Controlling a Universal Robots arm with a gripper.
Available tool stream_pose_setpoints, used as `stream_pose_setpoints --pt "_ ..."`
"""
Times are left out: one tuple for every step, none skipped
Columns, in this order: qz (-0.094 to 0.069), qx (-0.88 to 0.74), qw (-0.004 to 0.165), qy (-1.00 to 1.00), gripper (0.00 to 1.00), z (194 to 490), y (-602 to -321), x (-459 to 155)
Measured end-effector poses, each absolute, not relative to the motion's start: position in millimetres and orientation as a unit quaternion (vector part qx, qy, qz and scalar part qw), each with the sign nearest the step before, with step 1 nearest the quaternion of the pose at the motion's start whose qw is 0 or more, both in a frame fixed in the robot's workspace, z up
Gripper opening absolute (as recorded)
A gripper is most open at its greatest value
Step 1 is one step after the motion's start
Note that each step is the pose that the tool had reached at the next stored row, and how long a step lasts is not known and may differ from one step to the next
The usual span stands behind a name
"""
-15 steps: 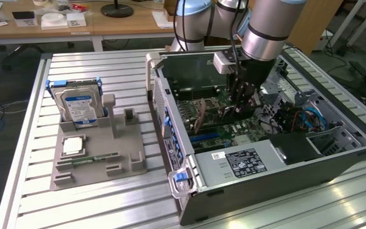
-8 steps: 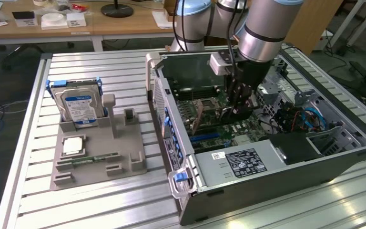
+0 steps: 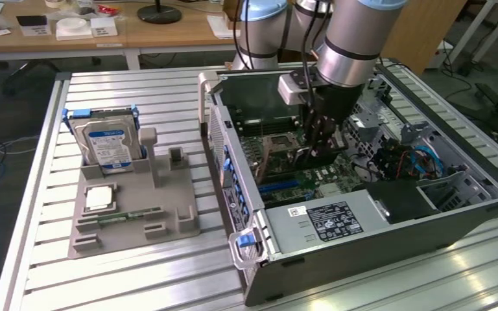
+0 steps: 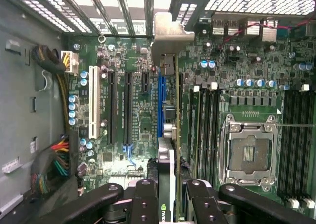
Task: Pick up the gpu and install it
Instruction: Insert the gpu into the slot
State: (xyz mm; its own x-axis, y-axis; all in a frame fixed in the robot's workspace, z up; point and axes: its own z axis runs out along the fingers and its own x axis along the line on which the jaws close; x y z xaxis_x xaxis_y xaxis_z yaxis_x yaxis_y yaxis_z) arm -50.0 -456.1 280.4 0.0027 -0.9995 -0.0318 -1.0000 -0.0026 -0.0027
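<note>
Gripper [image 4: 167, 197] pinching gpu [image 4: 167, 157] edge-on, deep inside case [image 3: 379, 220]. Card hangs straight under hand, over blue slot [image 4: 160, 100]. Pickup done; seating apparently unfinished, grip not yet let go.

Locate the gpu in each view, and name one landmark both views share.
Exterior view: gpu hangs in the gripper inside the open computer case, above the motherboard.
Wrist view: gpu seen edge-on between the gripper's fingers, beside the blue slot.
Shared landmark: the CPU socket.
</note>
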Motion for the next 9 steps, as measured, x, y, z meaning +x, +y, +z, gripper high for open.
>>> stream_pose_setpoints --pt "0.010 -0.708 0.012 0.706 0.26 280.2 -456.4 -50.5" --pt "0.010 -0.708 0.012 0.706 0.26 279.9 -456.9 -50.7" --pt "0.010 -0.708 0.012 0.706 0.26 279.4 -457.2 -50.8" --pt "0.010 -0.708 0.012 0.706 0.26 278.7 -457.3 -51.5" --pt "0.010 -0.708 0.012 0.706 0.26 277.8 -457.3 -52.9" --pt "0.010 -0.708 0.012 0.706 0.26 276.9 -457.3 -54.3" --pt "0.010 -0.708 0.012 0.706 0.26 275.9 -457.3 -55.8" --pt "0.010 -0.708 0.012 0.706 0.26 274.9 -457.3 -57.2" --pt "0.010 -0.708 0.012 0.706 0.26 273.8 -457.3 -58.4"
